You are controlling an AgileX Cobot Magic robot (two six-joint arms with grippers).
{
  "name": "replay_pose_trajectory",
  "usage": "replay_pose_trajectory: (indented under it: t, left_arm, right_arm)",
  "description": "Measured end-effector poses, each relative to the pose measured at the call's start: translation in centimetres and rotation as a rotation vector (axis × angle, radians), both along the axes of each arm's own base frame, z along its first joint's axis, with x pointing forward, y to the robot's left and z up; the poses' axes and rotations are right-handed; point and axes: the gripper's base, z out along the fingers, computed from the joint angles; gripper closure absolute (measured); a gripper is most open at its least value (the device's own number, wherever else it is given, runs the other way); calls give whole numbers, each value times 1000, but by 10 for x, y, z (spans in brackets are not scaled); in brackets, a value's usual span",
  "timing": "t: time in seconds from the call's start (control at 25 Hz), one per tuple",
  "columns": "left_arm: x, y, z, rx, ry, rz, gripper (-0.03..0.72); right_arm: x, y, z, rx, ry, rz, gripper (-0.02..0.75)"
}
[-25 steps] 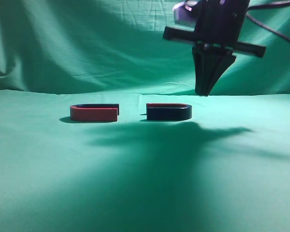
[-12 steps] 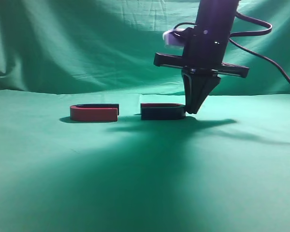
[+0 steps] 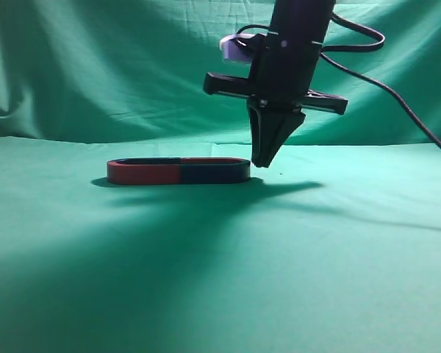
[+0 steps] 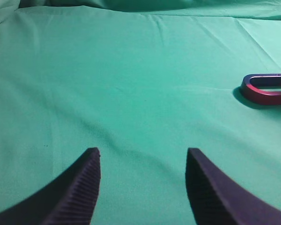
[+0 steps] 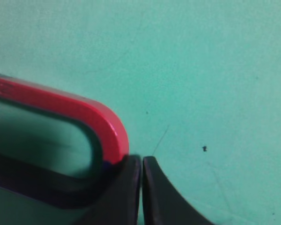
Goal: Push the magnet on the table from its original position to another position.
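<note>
The magnet [image 3: 213,171], dark navy in front with a thin red rear arm, lies on the green table [image 3: 220,265] with its open ends against the red-fronted magnet [image 3: 141,172], so the two form one closed oval. My right gripper [image 3: 260,162] is shut and empty, its tips touching the magnet's curved right end. In the right wrist view the shut tips [image 5: 141,161] press the magnet's bend [image 5: 110,126]. My left gripper [image 4: 143,154] is open and empty over bare cloth; the red-fronted magnet's bend [image 4: 264,90] shows at the right edge of the left wrist view.
A draped green cloth backdrop [image 3: 95,66] hangs behind the table. The right arm's black cable [image 3: 397,95] trails off to the right. Green cloth stretches in front of and beside the magnets.
My right gripper came down and moved left, pushing the dark magnet left until it met the red-fronted magnet. The gap between the two has closed.
</note>
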Motion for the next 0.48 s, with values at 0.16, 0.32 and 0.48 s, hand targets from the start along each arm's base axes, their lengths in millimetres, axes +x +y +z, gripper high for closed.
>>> replay_pose_trajectory:
  t: [0.16, 0.32, 0.48]
  left_arm:
    - [0, 0, 0, 0, 0, 0, 316]
    - [0, 0, 0, 0, 0, 0, 316]
    - [0, 0, 0, 0, 0, 0, 316]
  right_arm:
    - [4, 3, 19, 5, 2, 6, 738]
    - [1, 1, 62, 4, -5, 8, 738]
    - [-16, -9, 120, 7, -50, 6, 738]
